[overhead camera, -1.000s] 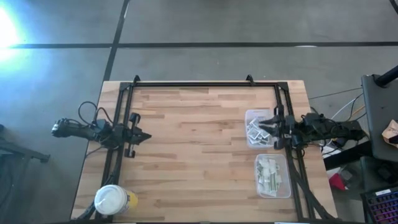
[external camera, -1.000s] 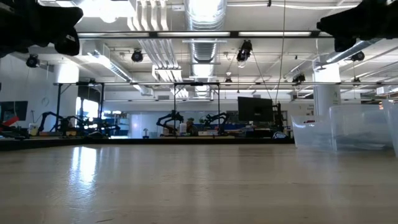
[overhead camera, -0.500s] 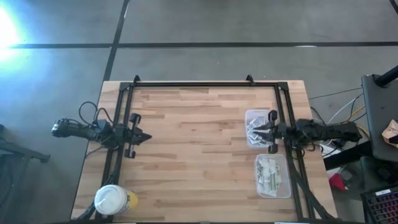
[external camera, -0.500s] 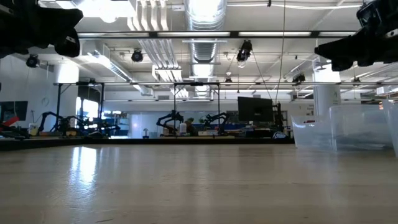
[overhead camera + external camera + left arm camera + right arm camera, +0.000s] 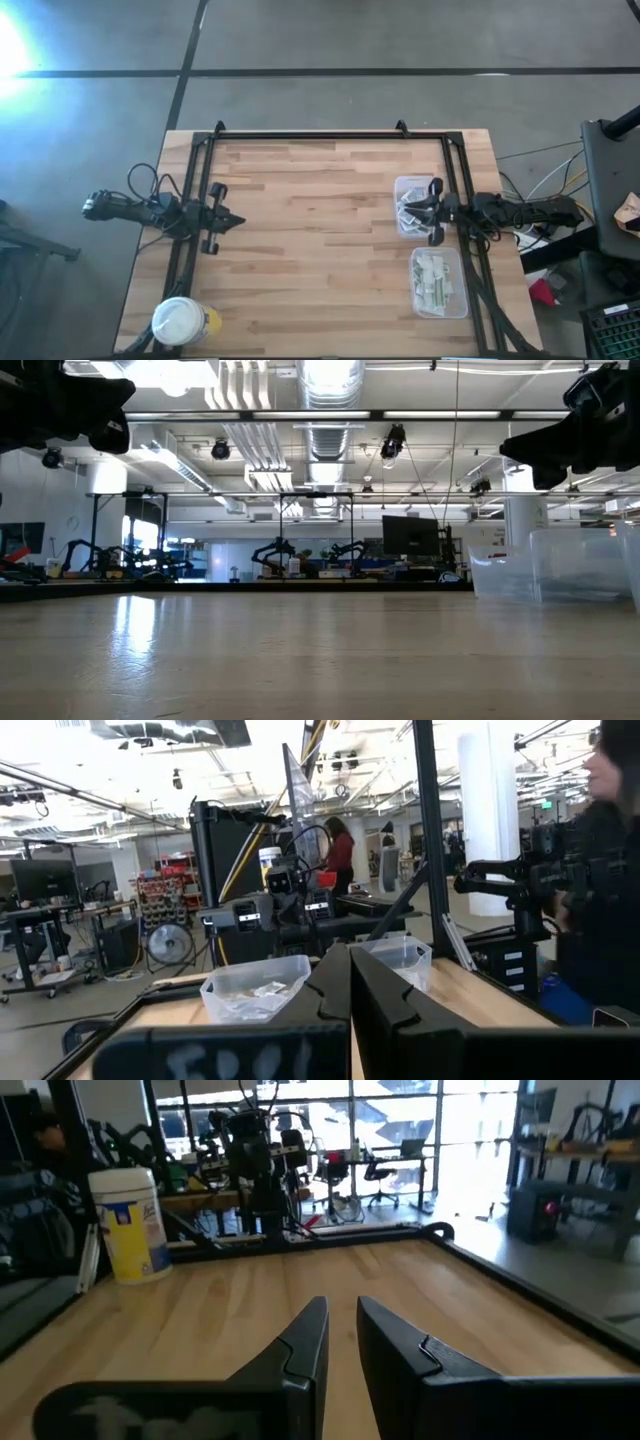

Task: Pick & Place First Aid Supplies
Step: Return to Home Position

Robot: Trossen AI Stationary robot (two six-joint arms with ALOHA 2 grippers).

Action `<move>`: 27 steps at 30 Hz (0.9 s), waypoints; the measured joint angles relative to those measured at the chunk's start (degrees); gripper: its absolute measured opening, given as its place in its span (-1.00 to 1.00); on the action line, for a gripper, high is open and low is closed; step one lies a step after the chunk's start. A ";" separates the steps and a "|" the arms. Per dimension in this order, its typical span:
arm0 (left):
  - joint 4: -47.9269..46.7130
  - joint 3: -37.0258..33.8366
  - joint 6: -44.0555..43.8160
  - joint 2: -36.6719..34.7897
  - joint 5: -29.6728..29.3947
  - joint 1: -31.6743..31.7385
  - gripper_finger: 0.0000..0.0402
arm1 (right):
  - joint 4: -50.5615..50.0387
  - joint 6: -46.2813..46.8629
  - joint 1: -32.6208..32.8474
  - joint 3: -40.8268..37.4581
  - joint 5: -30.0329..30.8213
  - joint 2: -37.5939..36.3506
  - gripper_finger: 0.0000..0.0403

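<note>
The first aid supplies lie as small white and pale green packets in two clear tubs at the table's right: a far tub [image 5: 402, 183] with packets [image 5: 404, 221] and a near tub [image 5: 460, 310] with packets [image 5: 434, 278]. My right gripper [image 5: 411, 209] hangs level over the far tub. Its fingers [image 5: 343, 1320] are open by a narrow gap with nothing between them. My left gripper [image 5: 234, 221] waits at the table's left, level and shut [image 5: 349, 965], holding nothing.
A white-lidded round jar [image 5: 180, 322] stands at the near left corner and shows in the right wrist view [image 5: 128, 1220]. A black frame [image 5: 320, 135] runs along the far edge and both sides. Bare wood [image 5: 320, 230] fills the middle. A person [image 5: 610, 870] stands beyond the right edge.
My right gripper has come down over the far tub, staying level. The packets and both tubs have kept their places.
</note>
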 joint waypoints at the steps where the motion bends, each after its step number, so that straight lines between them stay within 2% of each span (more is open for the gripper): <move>1: 0.00 0.00 0.00 0.00 0.00 0.00 -1.00 | -0.01 1.22 0.01 0.00 -0.04 0.15 -0.74; 27: 0.11 -0.04 0.01 0.00 0.00 0.00 -1.00 | -0.02 3.31 0.00 0.02 -0.10 0.36 -0.60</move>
